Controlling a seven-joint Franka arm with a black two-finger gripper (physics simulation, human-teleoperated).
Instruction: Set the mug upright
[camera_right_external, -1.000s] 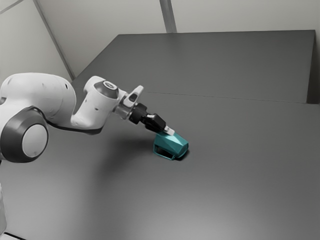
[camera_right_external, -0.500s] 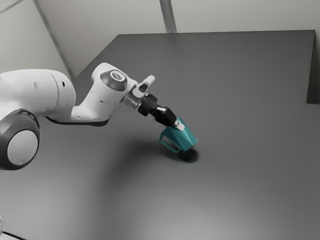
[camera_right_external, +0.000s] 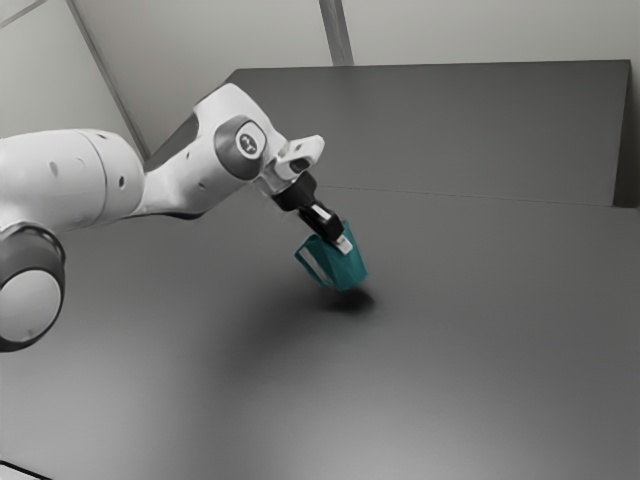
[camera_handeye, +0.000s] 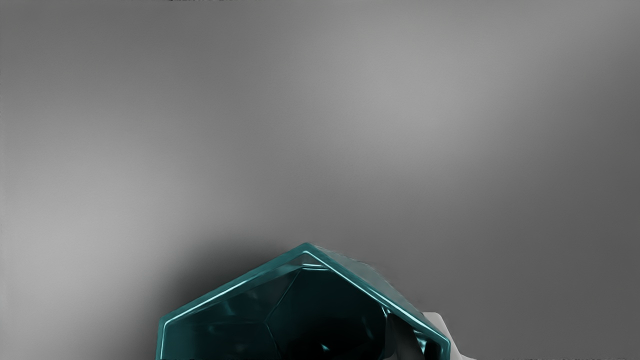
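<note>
Hold tight with the hand (camera_right_external: 341, 241) pinched on the tilted mug (camera_right_external: 342, 269). Tip straight up, then lower softly to the tabletop (camera_right_external: 490, 320).

Lettering, brands, numbers, signs: none legible. One small dark mark (camera_right_external: 248, 143), on the round cap of the arm (camera_right_external: 185, 183); too small to read.

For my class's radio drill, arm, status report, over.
End effector clamped on mug's wall. Mug tilted, mouth upward, apparently just off table. No obstruction seen. Over.
</note>
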